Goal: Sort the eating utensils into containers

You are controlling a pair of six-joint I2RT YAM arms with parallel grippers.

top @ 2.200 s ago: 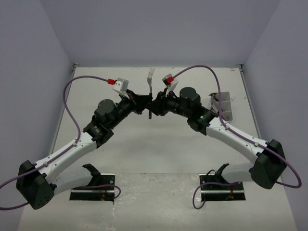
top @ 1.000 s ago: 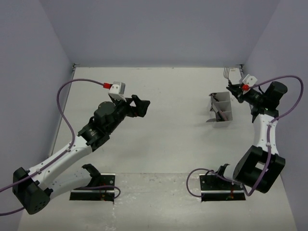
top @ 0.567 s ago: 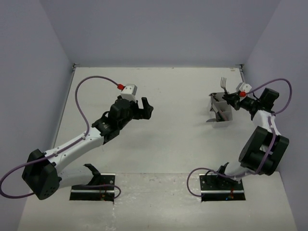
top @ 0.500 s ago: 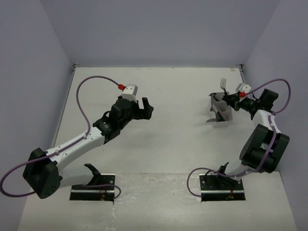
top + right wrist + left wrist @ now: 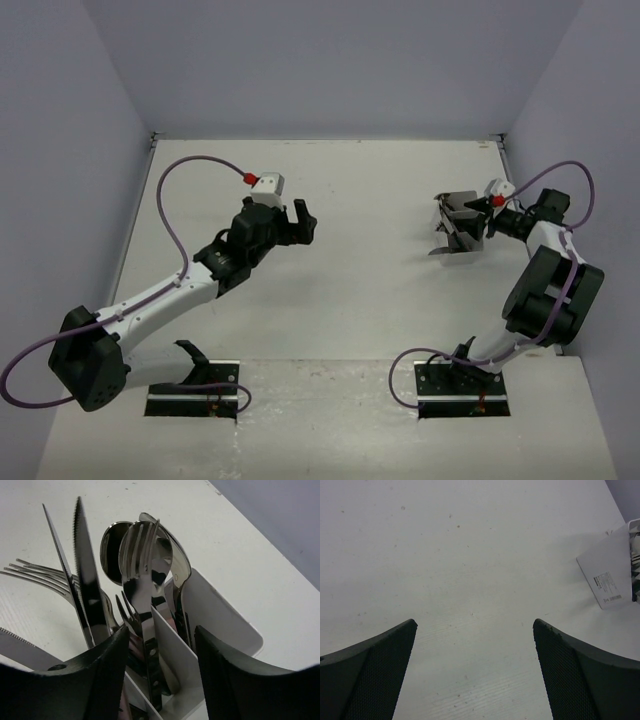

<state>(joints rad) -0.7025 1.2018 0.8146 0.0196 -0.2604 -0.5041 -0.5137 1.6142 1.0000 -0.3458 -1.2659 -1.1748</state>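
The white table [image 5: 350, 200] has a matt top with scattered small dark specks. Across its near edge runs a greyer, rougher strip. Two black base plates sit flat on this strip, the left plate [image 5: 195, 402] toward the near left corner and the right plate [image 5: 465, 402] toward the near right corner, well apart. The containers [image 5: 462, 232], a joined cluster of thin-walled white boxes, stand on the far half of the top near the right edge. They cast a soft shadow on the surface at their left side.

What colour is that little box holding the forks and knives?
White. The container shows best in the right wrist view.
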